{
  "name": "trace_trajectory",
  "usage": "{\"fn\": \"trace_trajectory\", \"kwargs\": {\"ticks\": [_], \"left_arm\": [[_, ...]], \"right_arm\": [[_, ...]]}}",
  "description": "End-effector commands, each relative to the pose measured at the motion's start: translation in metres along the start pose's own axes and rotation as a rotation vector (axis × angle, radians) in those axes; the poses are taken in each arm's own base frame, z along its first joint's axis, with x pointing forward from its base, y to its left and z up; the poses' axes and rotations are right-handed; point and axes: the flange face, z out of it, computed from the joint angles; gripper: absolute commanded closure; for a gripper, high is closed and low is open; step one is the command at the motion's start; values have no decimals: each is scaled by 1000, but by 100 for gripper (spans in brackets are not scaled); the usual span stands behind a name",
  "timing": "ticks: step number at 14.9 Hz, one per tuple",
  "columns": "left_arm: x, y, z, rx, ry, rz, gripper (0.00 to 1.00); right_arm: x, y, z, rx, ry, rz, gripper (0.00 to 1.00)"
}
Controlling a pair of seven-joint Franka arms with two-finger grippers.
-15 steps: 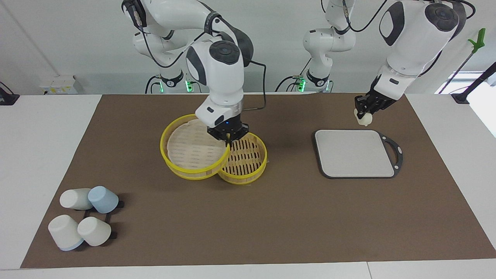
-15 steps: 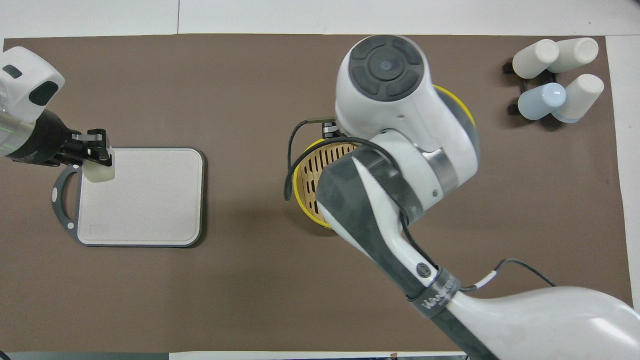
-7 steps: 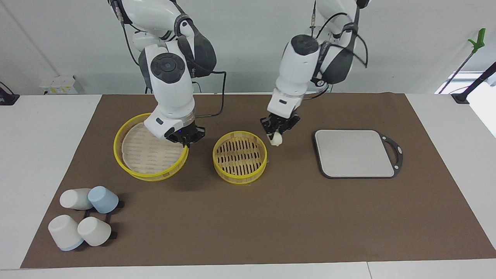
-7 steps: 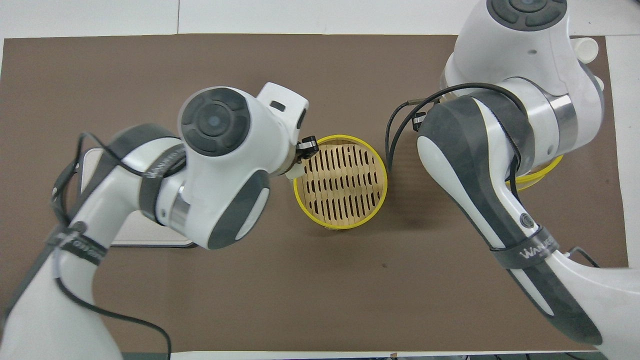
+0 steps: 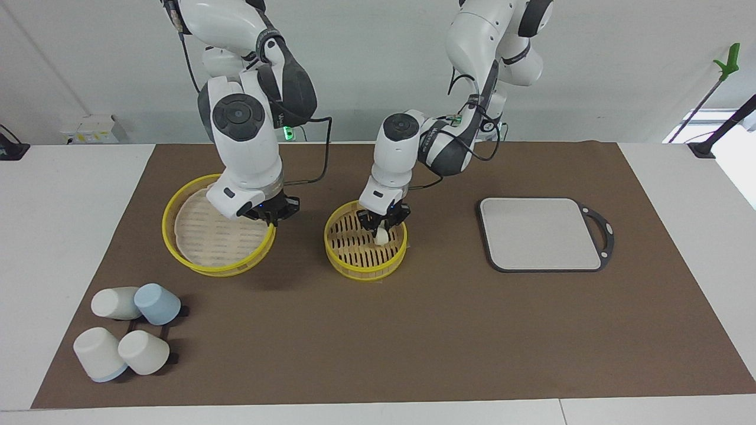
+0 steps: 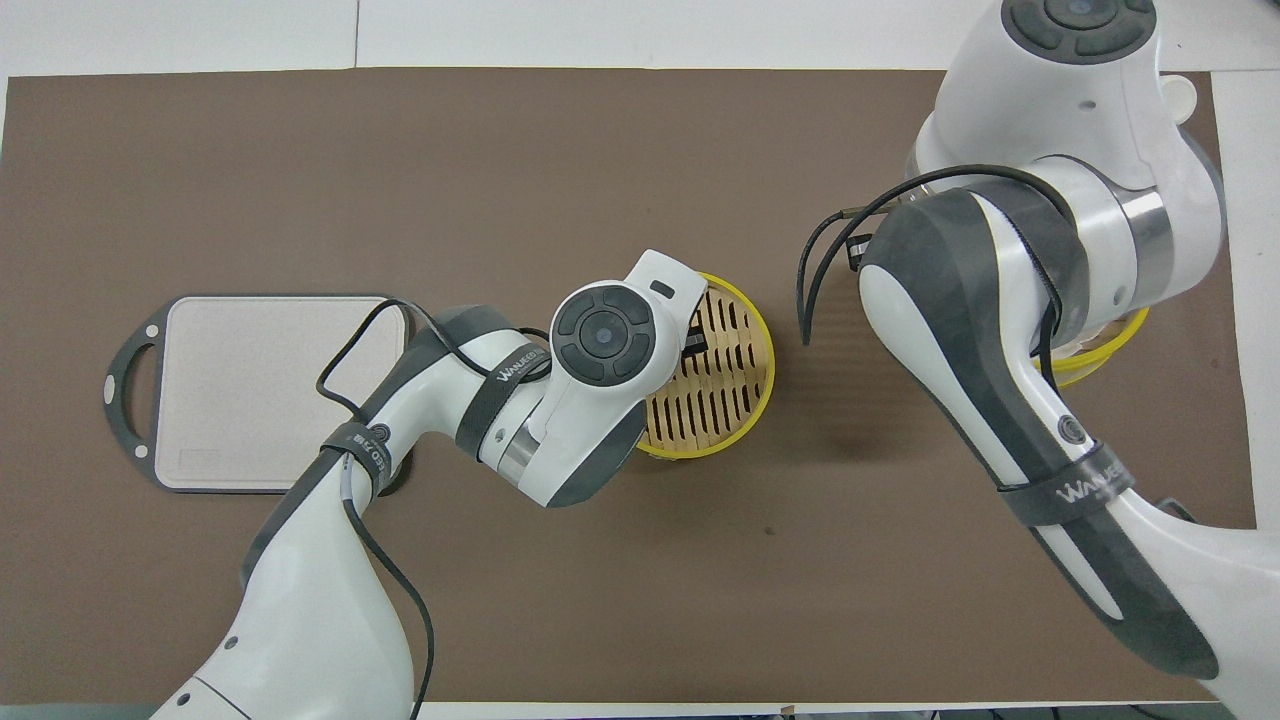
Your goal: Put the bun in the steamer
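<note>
The bun (image 5: 382, 235) is held low inside the steamer (image 5: 365, 260), pinched between the fingers of the left pincer (image 5: 383, 230), toward the rim nearest the left arm's end of the table (image 5: 449, 330); whether it is already resting on the slatted floor cannot be told. For the step to be done well, the bun should be lowered until it is borne by the slats, the jaws opened only then, and the pincer lifted straight up so that the yellow rim is not clipped and the basket is not dragged. The lid (image 5: 218, 236) is gripped at its edge by the right pincer (image 5: 273, 213), closed on the rim, and is held tilted toward the right arm's end, well apart from the steamer; it looks best kept there until the left arm is clear. In the overhead view the bun and the left pincer are hidden under the left arm's wrist, and most of the lid and the cups (image 5: 127, 333) are covered by the right arm; the board (image 6: 280, 390) is seen bare in both views
</note>
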Motion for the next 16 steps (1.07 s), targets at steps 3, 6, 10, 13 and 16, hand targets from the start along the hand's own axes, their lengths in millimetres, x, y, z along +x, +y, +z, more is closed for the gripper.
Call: {"fn": "trace_trajectory", "kwargs": {"ticks": [3,6,10,13,16], "left_arm": [[-6,-4,3,6,26,-23,0],[-1,-12,-14,25,20,-39,0],[42,-83,-115,102,1,-84,0],[84,-176,-179,148,-24,-45,0],[110,-259,-229,161,-36,19,0]], "right_arm": [[-11,6,-3,8,14,-12,100],[-11,5,-1,8,12,-11,100],[-8,-6,-6,33,59,-14,100],[-8,-71,-21,133,198,-20,100],[-26,-161,-22,189,247,33,100]]}}
